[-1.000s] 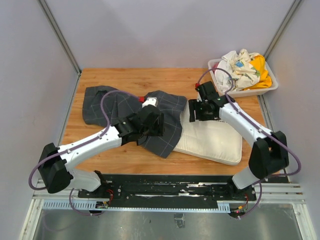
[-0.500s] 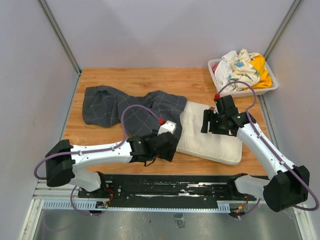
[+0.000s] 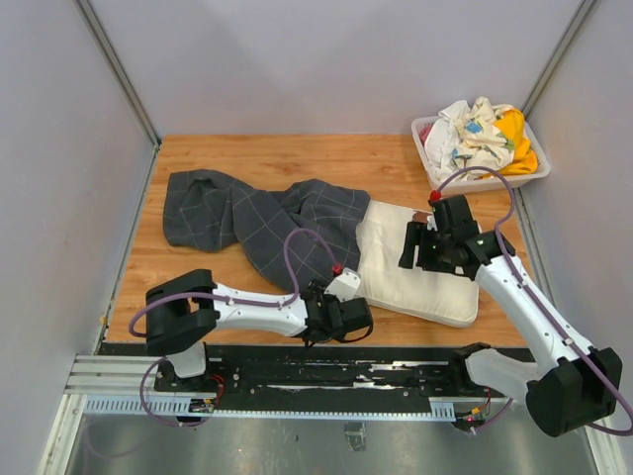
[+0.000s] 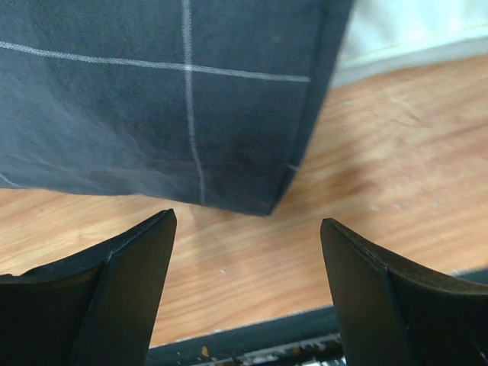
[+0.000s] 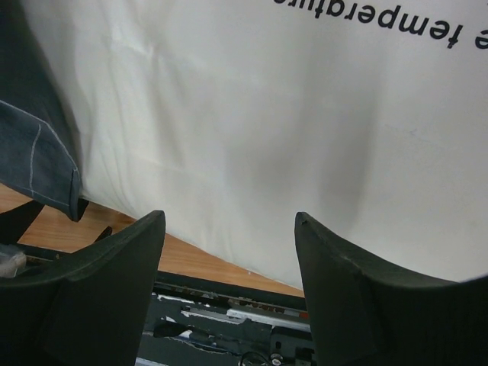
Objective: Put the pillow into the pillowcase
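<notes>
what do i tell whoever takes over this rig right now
Left tool: open, empty, low over the wooden table, just short of the near corner of the dark charcoal grid-check fabric pillowcase.
Right tool: open, empty, above the cream-white soft rectangular pillow.
The pillowcase lies crumpled left of centre. The pillow lies flat to its right, their edges meeting, and is nearly all outside the case.
Done: nothing inserted yet.
Left: grasp and open the pillowcase, then feed the pillow in.
</notes>
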Tool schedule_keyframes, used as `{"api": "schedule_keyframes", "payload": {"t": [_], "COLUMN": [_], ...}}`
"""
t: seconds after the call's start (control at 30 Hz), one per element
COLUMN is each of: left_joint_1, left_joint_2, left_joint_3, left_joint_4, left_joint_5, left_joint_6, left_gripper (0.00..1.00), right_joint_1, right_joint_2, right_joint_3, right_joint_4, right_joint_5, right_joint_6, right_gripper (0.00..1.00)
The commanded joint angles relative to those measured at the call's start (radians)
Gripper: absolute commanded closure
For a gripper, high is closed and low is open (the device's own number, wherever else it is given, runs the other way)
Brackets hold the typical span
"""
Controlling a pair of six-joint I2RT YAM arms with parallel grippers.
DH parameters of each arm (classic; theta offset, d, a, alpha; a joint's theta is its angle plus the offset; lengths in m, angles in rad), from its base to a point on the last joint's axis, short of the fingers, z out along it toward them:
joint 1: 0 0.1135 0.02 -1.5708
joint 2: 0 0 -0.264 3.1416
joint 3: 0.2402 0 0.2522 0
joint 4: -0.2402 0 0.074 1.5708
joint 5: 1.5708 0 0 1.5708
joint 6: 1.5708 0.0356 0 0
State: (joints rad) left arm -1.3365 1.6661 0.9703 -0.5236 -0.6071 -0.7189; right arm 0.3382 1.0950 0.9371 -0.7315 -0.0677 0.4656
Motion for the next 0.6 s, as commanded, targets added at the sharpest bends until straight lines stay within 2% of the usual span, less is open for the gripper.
{"api": "schedule_keyframes", "payload": {"t": [0.0,0.1,0.27,0.4,0.53,0.57], "left_joint_1": [-0.004,-0.004,-0.002,0.033,0.059,0.06], "left_joint_2": [0.068,0.098,0.063,0.053,0.054,0.049], "left_joint_3": [0.065,0.098,0.105,0.084,0.061,0.065], "left_joint_4": [-0.083,-0.105,-0.062,-0.049,-0.037,-0.044], "left_joint_5": [-0.171,-0.224,-0.233,-0.234,-0.24,-0.248], "left_joint_6": [-0.083,-0.114,-0.104,-0.115,-0.115,-0.116], "left_gripper": [0.19,0.19,0.2,0.29,0.54,0.64], "right_joint_1": [-0.024,-0.023,-0.024,-0.024,-0.024,-0.024], "right_joint_2": [-0.024,-0.027,-0.036,-0.038,-0.041,-0.042], "right_joint_3": [-0.014,-0.017,-0.028,-0.034,-0.036,-0.037], "right_joint_4": [-0.028,-0.032,-0.033,-0.034,-0.033,-0.034], "right_joint_5": [-0.012,-0.015,-0.015,-0.018,-0.018,-0.017], "right_joint_6": [0.007,0.006,0.002,0.001,0.001,0.002], "right_gripper": [0.3,0.3,0.3,0.3,0.3,0.3]}}
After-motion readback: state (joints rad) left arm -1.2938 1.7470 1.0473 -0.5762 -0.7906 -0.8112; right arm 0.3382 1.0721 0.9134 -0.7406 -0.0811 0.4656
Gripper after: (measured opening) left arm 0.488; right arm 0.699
